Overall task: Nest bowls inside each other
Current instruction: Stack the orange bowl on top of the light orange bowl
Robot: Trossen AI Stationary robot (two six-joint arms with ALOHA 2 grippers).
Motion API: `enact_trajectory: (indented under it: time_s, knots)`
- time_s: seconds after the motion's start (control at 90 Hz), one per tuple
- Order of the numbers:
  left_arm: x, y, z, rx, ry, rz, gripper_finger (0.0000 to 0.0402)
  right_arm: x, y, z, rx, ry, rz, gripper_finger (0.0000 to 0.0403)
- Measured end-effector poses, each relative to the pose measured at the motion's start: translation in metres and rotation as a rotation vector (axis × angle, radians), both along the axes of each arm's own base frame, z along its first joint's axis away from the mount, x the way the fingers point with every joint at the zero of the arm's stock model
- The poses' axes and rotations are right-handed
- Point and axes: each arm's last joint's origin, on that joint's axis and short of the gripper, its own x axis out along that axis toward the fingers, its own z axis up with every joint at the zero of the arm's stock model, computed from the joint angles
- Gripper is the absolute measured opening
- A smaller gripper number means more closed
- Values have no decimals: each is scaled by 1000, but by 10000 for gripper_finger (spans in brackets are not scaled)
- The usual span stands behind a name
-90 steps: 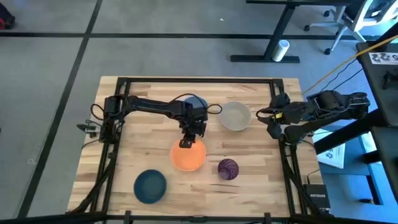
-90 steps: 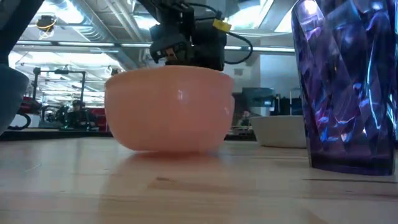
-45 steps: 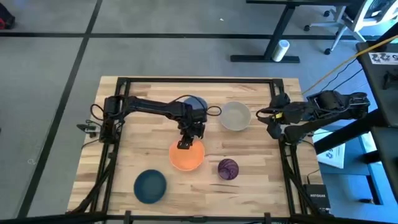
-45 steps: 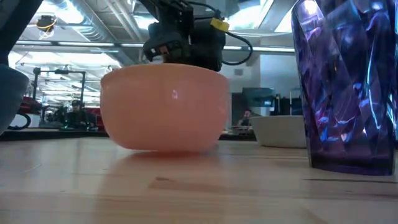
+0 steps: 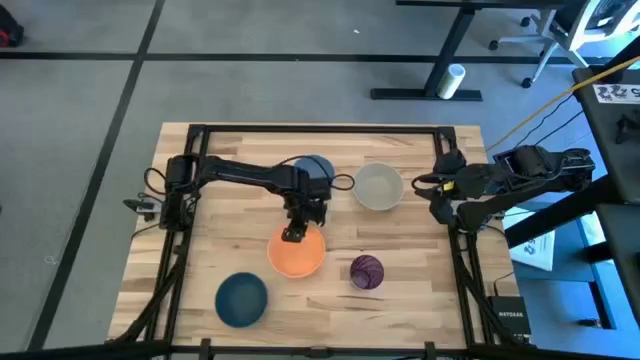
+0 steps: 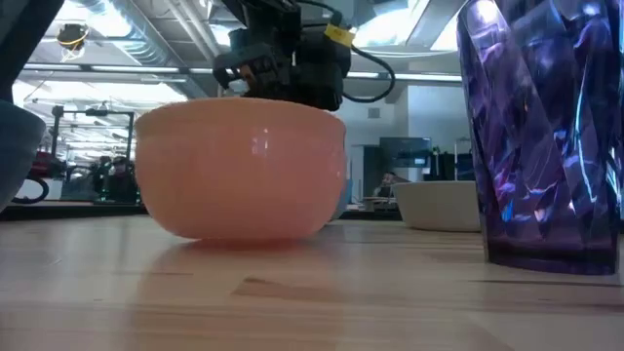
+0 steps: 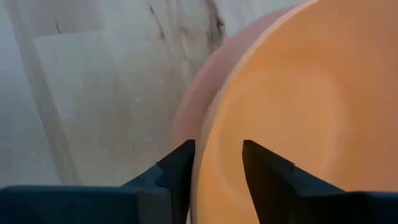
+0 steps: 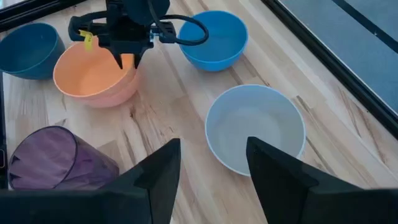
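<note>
An orange bowl (image 5: 297, 255) sits on the table's middle, with a pale pink wall (image 7: 196, 93) showing under its rim. My left gripper (image 5: 296, 233) is partly open over its far rim. A light blue bowl (image 5: 318, 166) stands behind it, partly under the arm. To its right is a grey-beige bowl (image 5: 379, 186). The dark teal bowl (image 5: 241, 298) rests near the front left. My right gripper (image 5: 432, 190) waits open at the right edge, with nothing between its fingers. My left gripper has the orange bowl's far rim (image 7: 202, 134) between its fingers, one finger (image 7: 177, 174) outside the wall and the other (image 7: 267, 177) inside the bowl. The fingers come from above, pointing down. The bowl stands level with its base on the table (image 6: 239, 234).
A purple faceted cup (image 5: 367, 270) stands right of the orange bowl, close to the low camera (image 6: 546, 136). Black rails (image 5: 320, 128) frame the table. There is bare wood between the orange bowl and the teal bowl.
My left gripper has moved a little toward the table's left edge, keeping its fingers astride the rim. The orange bowl has slid along the table with it, staying level and upright.
</note>
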Motion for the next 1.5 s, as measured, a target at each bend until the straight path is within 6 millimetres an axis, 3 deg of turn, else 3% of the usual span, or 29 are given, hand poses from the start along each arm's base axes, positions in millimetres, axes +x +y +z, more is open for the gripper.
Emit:
enact_trajectory:
  time_s: [0.3,1.078,1.311,1.5]
  knots:
    - [-1,1,6,27,-19,4,118,0,0,0,-3,1,2,170]
    - [-8,-22,14,169,8,-62,118,0,0,0,-15,5,17,170]
    - [-14,-22,32,175,-41,-41,118,0,0,0,-14,5,18,170]
    - [-14,-22,32,178,-36,-40,118,0,0,0,-14,5,17,170]
